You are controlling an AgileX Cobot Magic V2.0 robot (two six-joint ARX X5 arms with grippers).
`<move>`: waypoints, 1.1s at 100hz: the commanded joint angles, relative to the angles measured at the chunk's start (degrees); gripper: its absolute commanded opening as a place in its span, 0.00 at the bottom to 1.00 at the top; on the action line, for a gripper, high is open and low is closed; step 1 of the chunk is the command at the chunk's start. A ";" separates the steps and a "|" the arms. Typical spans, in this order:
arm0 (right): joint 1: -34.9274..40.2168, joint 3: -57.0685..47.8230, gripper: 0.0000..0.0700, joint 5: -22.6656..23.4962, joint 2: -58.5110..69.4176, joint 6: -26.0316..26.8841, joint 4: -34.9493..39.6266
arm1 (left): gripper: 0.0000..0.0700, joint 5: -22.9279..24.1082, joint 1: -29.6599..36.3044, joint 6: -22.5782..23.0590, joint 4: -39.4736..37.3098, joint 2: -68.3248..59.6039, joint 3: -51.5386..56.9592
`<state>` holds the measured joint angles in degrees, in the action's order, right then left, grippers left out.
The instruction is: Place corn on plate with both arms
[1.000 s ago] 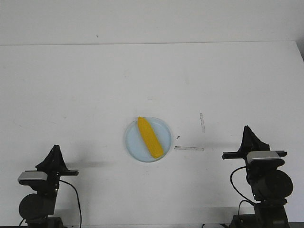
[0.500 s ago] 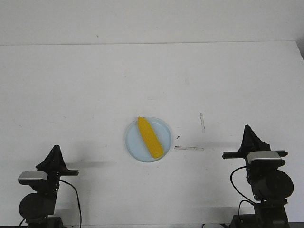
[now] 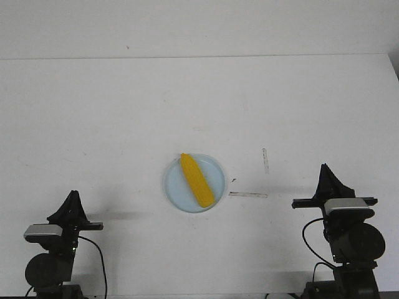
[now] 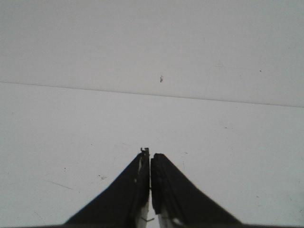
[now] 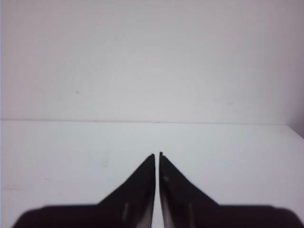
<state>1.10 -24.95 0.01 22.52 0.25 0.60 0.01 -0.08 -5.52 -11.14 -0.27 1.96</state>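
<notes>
The yellow corn (image 3: 197, 180) lies slantwise inside the pale blue plate (image 3: 215, 169) at the middle of the white table, its tapered tip toward the far left. My left gripper (image 3: 73, 194) sits shut and empty near the front left, well apart from the plate. My right gripper (image 3: 323, 167) sits shut and empty at the front right, also apart from it. In the left wrist view the gripper (image 4: 150, 154) has its jaws together over bare table. In the right wrist view the gripper (image 5: 157, 154) is likewise shut. Neither wrist view shows the corn or plate.
Two thin tape marks lie on the table right of the plate, one short strip (image 3: 248, 194) and one upright strip (image 3: 265, 160). The table's far edge (image 3: 199, 57) meets a white wall. The arms' bases stand at the front corners.
</notes>
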 commanded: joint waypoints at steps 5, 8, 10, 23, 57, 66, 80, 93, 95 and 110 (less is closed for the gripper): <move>0.00 -0.11 0.02 0.02 -0.09 -0.11 -0.66 | 0.00 0.04 0.11 -0.04 -0.90 0.09 -1.20; 0.00 -0.11 0.02 0.00 -0.09 -0.11 -0.66 | 0.00 0.04 0.11 -0.04 -0.87 0.09 -1.20; 0.00 -0.11 0.02 0.00 -0.09 -0.11 -0.66 | 0.00 0.04 0.11 -0.04 -0.90 0.09 -1.20; 0.00 -0.11 0.02 0.02 -0.09 -0.11 -0.66 | 0.00 0.04 0.11 -0.04 -0.90 0.09 -1.20; 0.04 0.42 0.02 0.31 -1.88 -0.33 -0.55 | 0.00 0.04 0.11 -0.04 -0.90 0.09 -1.20; 0.07 1.60 0.02 1.60 -2.56 -0.31 -0.81 | 0.00 0.04 0.09 -0.04 -0.87 0.09 -1.20; 0.07 7.17 0.02 3.04 -3.15 -0.28 -6.73 | 0.00 0.04 0.09 -0.04 -0.83 0.09 -1.18; 0.07 13.25 0.02 3.67 -4.22 -0.26 -13.60 | 0.00 0.04 0.09 -0.04 -0.87 0.09 -1.20; 0.07 13.90 0.02 3.65 -4.48 -0.28 -14.05 | 0.00 0.04 0.09 -0.04 -0.87 0.09 -1.18; 0.07 17.05 0.02 3.23 -7.04 -0.26 -13.70 | 0.00 0.04 0.09 -0.04 -0.87 0.09 -1.18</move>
<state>1.13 -8.51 3.49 16.25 0.21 -12.45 0.01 -0.08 -5.52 -11.16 -0.27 1.96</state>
